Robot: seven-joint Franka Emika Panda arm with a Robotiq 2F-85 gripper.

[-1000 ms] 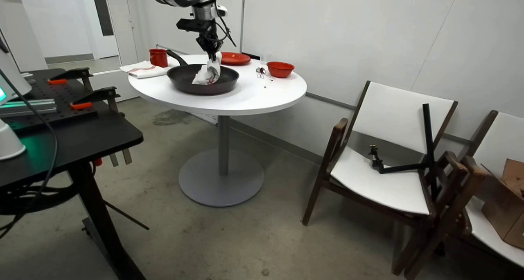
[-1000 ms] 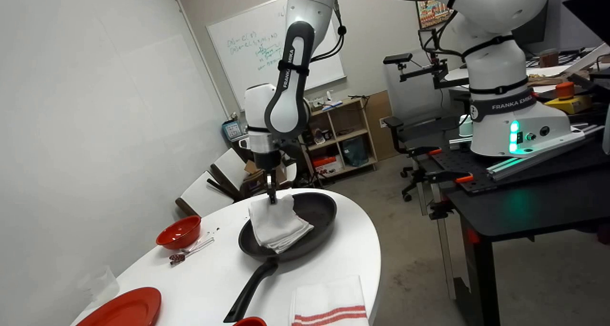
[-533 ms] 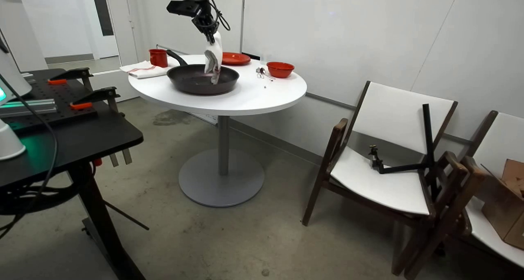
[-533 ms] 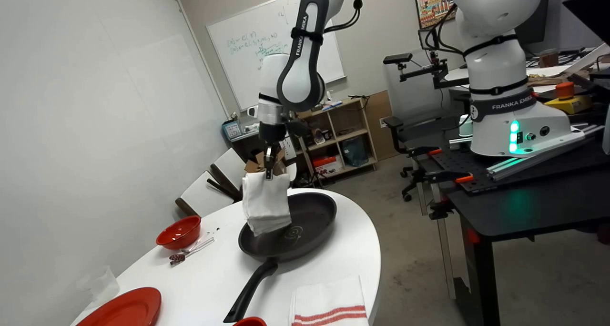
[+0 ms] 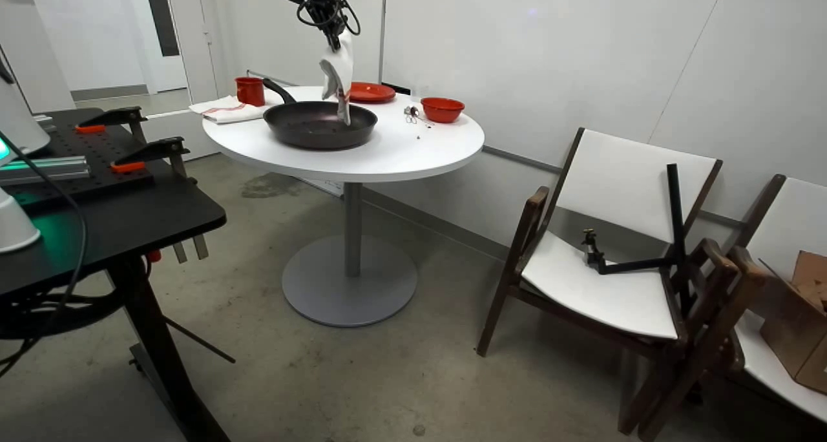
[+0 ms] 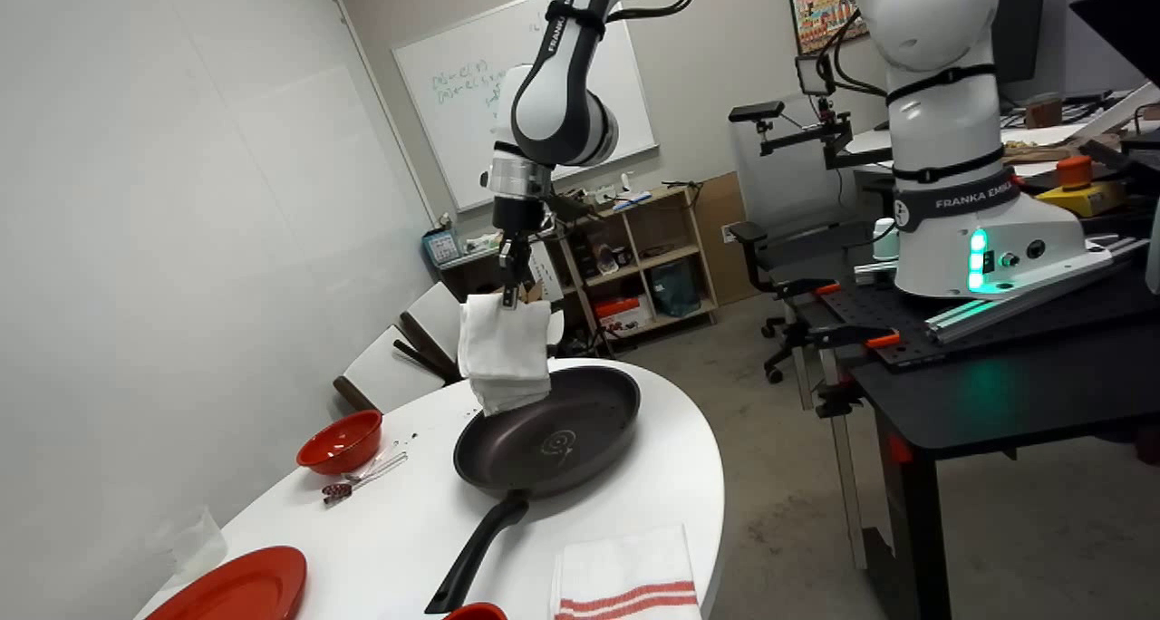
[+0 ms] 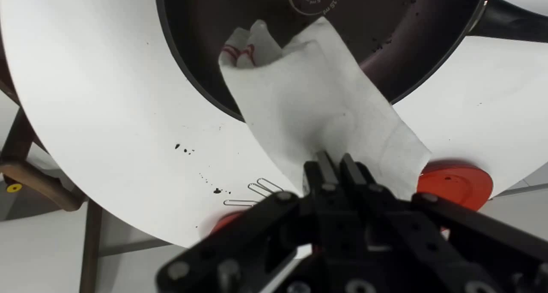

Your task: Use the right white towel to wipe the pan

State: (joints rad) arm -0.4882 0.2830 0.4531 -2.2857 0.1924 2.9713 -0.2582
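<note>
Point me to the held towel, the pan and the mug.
Held towel (image 7: 319, 98): in the wrist view, middle of its upper face.
Pan (image 6: 580, 431): in an exterior view, bare inner base.
Mug (image 5: 251, 92): in an exterior view, outer wall.

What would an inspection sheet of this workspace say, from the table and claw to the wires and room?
Surface: round white table, dark bits on it.
Job's things: white towel, lower end over the pan, contact unclear; dark specks in the pan.
Clutter: red bowl, red plate, red mug, wire utensil, folded striped cloth.
Gripper: shut on the white towel.
Cables: black cables bunched under the black desk; others loop beside the gripper.
Surroundings: white-seated chairs, cardboard box, whiteboard.
</note>
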